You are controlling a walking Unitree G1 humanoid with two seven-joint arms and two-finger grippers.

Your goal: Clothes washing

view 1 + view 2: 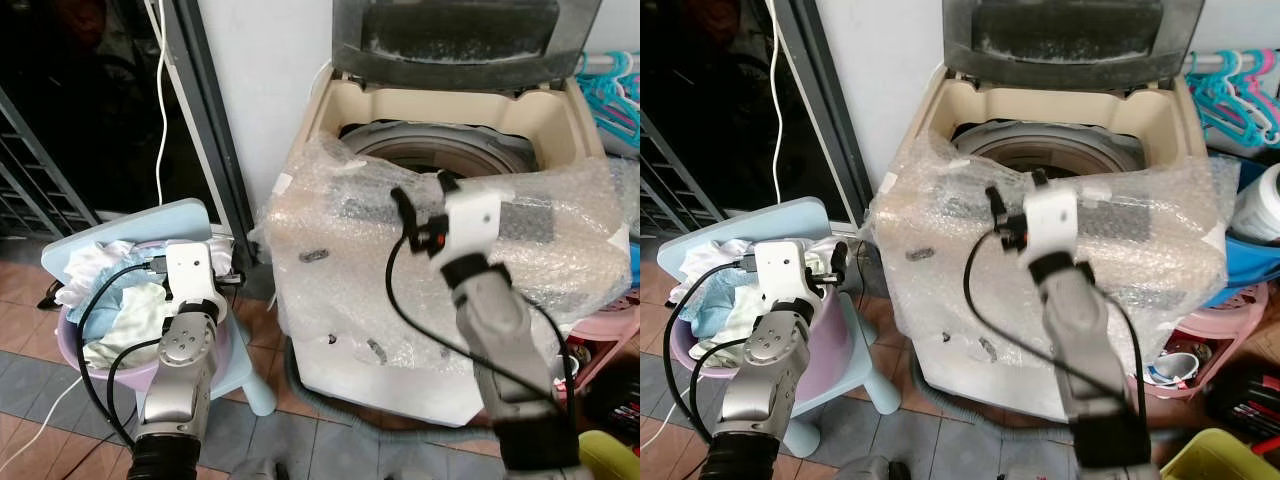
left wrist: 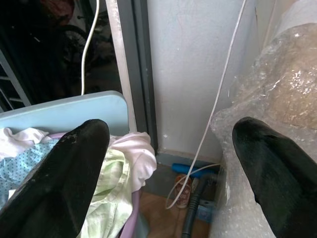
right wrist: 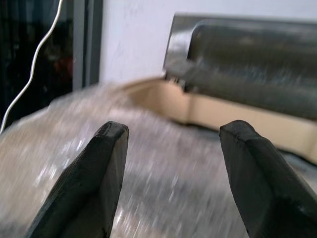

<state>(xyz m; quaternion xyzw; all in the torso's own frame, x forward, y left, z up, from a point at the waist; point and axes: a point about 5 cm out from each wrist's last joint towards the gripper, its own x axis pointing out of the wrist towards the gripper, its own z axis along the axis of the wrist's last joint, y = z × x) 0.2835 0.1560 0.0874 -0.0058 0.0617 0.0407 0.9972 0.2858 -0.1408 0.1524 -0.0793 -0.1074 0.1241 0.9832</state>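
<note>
Lots of clothes (image 1: 120, 300), white, pale blue and green, heaped in a pink tub (image 1: 72, 338). Tub set up on a light blue stool (image 1: 180, 215), just beside the washing machine (image 1: 345, 105), likely to keep the pile close and easy to reach.

Left pincer (image 2: 171, 144) low by the right-hand side of the tub, right at the edge of the heap. Black fingers spread wide, nothing between them. Looks ready to go down for a first handful.

Right pincer (image 3: 173, 134) up over the front of the machine, pointing toward the round drum (image 1: 440, 148). Fingers wide apart too, nothing held.

Machine lid (image 1: 460, 35) tipped up and back, so the drum open for the clothes. No clothes to be seen inside yet. Front and top edge wrapped in bubble wrap (image 1: 340, 230), maybe to guard against bumps.

Past the machine, blue hangers (image 1: 610, 85) on the right. On the left, a white cord (image 1: 163, 100) hanging down by a dark doorway.

Best guess: washing hardly begun, with the whole pile waiting to be moved.
</note>
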